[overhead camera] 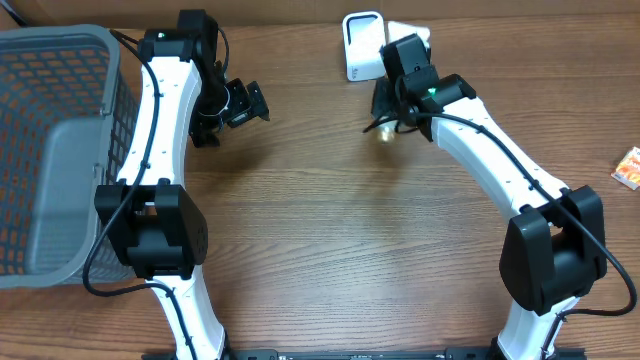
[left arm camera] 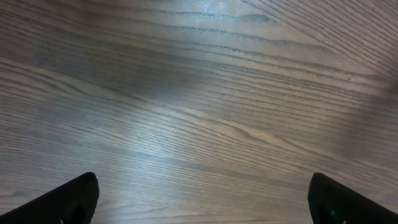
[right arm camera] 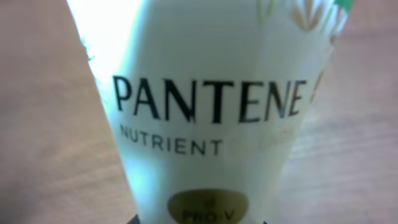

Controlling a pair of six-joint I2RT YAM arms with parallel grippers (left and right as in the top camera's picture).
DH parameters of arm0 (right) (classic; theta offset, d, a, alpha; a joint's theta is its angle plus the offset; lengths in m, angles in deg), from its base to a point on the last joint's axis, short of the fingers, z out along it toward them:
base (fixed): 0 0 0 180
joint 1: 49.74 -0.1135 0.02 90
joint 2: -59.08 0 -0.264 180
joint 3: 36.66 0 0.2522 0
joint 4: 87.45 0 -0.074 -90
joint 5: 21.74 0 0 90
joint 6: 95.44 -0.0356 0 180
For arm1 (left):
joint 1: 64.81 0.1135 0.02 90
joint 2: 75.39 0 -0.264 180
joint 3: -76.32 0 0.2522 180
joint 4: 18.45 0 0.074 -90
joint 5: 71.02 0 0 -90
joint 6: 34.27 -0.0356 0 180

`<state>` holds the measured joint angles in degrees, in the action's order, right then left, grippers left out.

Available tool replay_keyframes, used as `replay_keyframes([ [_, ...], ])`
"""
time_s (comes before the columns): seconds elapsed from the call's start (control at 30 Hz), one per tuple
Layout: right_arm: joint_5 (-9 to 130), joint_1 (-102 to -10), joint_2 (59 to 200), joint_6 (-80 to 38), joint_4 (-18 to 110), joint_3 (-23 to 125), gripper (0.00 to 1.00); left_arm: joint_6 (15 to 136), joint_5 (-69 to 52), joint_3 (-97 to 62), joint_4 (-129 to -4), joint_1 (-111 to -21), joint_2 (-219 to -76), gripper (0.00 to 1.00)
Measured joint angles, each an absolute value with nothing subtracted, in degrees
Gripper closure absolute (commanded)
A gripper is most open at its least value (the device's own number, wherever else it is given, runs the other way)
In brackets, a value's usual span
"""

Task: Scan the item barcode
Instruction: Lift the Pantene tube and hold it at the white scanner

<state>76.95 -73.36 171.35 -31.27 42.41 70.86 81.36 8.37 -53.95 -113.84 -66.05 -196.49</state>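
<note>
Right gripper: stands near the far edge of the table, over a Pantene bottle; in the wrist view the cream bottle fills the frame, lettering upright, with only a dark sliver along the bottom edge; the jaws are closed on the bottle. From overhead the bottle is almost wholly covered by the gripper; only a gold end shows just below it.

Left gripper: jaws spread wide, nothing between them; two black fingertips sit in the lower corners of the wrist view, bare wood beneath. From overhead it lies well apart from the bottle, left of centre.

Surface: wooden table, dark brown, pronounced grain, light glare in places. A white barcode scanner stands at the far edge, just beyond the right gripper; its right side is partly cut by the arm. A grey mesh basket occupies the left side, cropped by the frame. A small orange packet lies at the right edge; its print is too small to read.
</note>
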Motion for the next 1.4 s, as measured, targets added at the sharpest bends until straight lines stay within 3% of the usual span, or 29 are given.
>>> replay_keyframes([
  [0.33, 69.7, -72.2, 171.4, -34.3, 59.0, 71.0, 0.93, 81.4, 8.4, -54.0, -113.8, -66.0, -196.5, 0.0],
  [0.8, 59.1, -65.2, 188.0, -34.9, 57.5, 84.2, 0.95, 81.4, 8.4, -54.0, -113.8, -66.0, -196.5, 0.0],
  [1.4, 56.1, -70.1, 191.8, -32.5, 61.8, 84.2, 0.96, 81.4, 8.4, -54.0, -113.8, -66.0, -196.5, 0.0],
])
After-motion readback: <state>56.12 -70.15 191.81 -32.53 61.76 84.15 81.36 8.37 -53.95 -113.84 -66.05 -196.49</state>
